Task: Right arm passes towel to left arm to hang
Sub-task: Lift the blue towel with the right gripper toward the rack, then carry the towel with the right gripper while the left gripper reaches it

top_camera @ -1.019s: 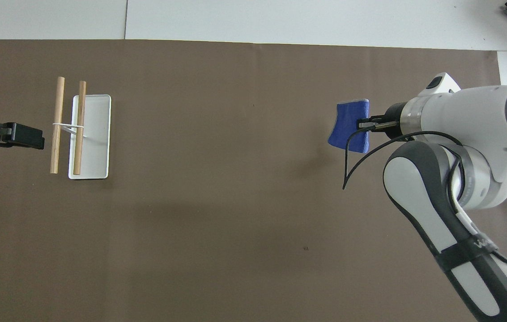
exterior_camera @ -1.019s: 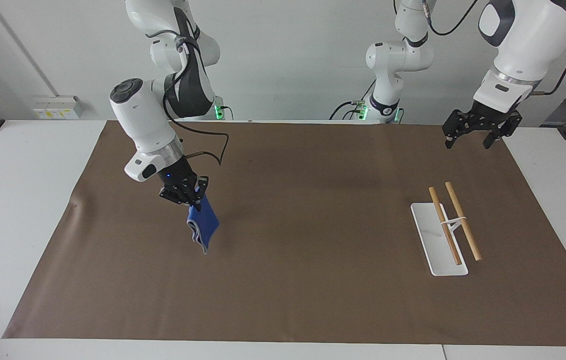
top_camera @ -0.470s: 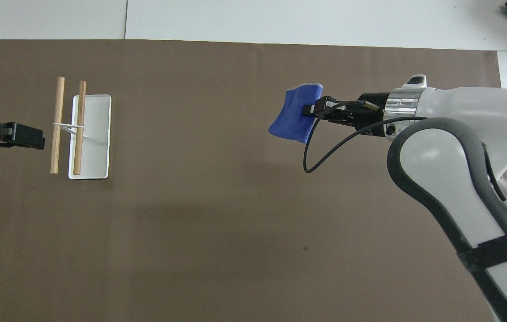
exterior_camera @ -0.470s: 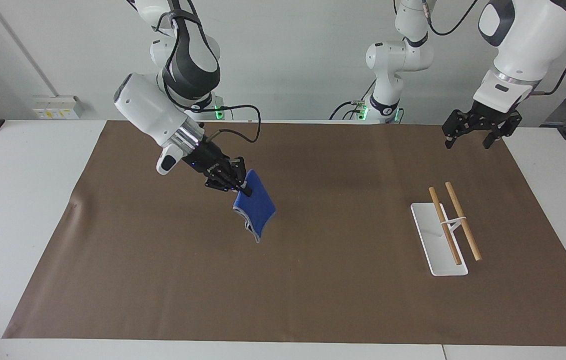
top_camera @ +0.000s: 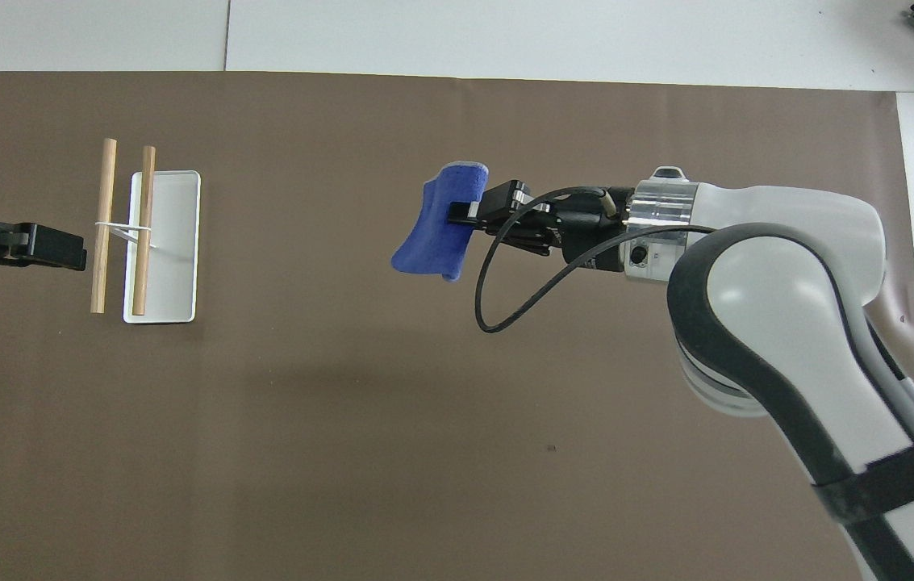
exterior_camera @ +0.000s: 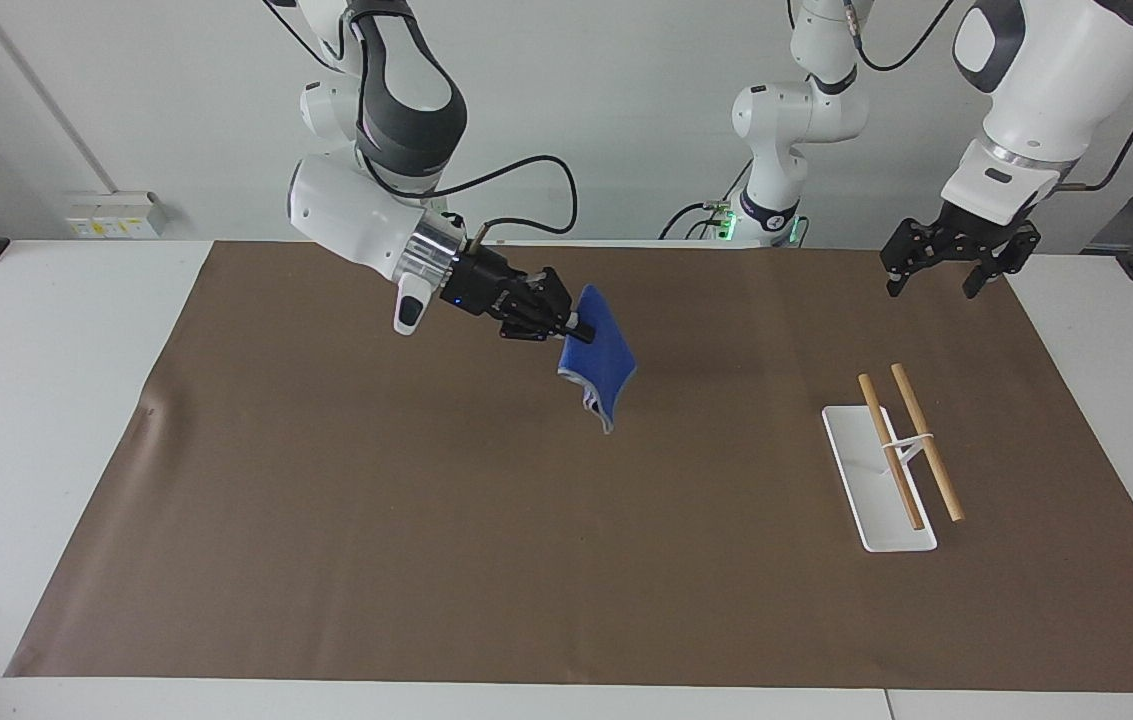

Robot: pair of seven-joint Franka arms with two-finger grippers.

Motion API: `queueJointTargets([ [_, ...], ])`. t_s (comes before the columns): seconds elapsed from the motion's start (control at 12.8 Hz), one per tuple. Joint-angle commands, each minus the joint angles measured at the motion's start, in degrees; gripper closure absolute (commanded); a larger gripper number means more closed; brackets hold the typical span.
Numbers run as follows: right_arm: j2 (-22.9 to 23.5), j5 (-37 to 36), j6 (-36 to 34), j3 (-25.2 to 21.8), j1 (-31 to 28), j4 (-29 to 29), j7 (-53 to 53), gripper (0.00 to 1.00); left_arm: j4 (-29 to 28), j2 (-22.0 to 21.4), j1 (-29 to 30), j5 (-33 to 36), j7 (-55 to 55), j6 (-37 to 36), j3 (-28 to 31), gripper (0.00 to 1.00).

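The blue towel (exterior_camera: 600, 368) hangs folded from my right gripper (exterior_camera: 578, 329), which is shut on its top edge and holds it in the air over the middle of the brown mat. It also shows in the overhead view (top_camera: 440, 226), with the right gripper (top_camera: 463, 214) pointing sideways toward the left arm's end. My left gripper (exterior_camera: 934, 268) is open and empty, raised over the mat's edge at the left arm's end, near the rack; it waits (top_camera: 61, 248).
A white tray (exterior_camera: 871, 490) with two wooden rods (exterior_camera: 926, 440) on a stand sits on the brown mat (exterior_camera: 526, 560) toward the left arm's end; it also shows in the overhead view (top_camera: 178, 242). A black cable (top_camera: 505, 298) loops off the right wrist.
My right arm has swung the towel up and across from the right arm's end to over the mat's middle, its wrist turning level. The left arm has barely moved.
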Motion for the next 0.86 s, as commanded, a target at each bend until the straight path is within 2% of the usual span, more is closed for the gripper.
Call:
queueJointTargets([
  [0.0,-1.58,7.32,2.34,0.22,3.07,-1.80,0.77,1.00,-2.29,-1.09,-0.69,-1.75,2.69,2.46,-0.10,0.00],
  [0.16,-1.49,16.10,8.31,0.31,7.02,-1.63,0.59,1.00,-5.88,-2.32,-0.51,-9.65,-1.34,6.41,0.16,0.00],
  [0.31,-1.49,23.76,10.27,0.31,8.71,-1.28,-0.11,1.00,-7.66,-3.03,-0.68,-12.91,-10.01,7.92,-0.01,0.00],
  [0.78,-1.49,24.32,11.50,0.40,8.80,-1.37,-0.38,1.00,-11.96,-3.99,-2.53,-25.56,-43.58,12.40,-0.10,0.00],
])
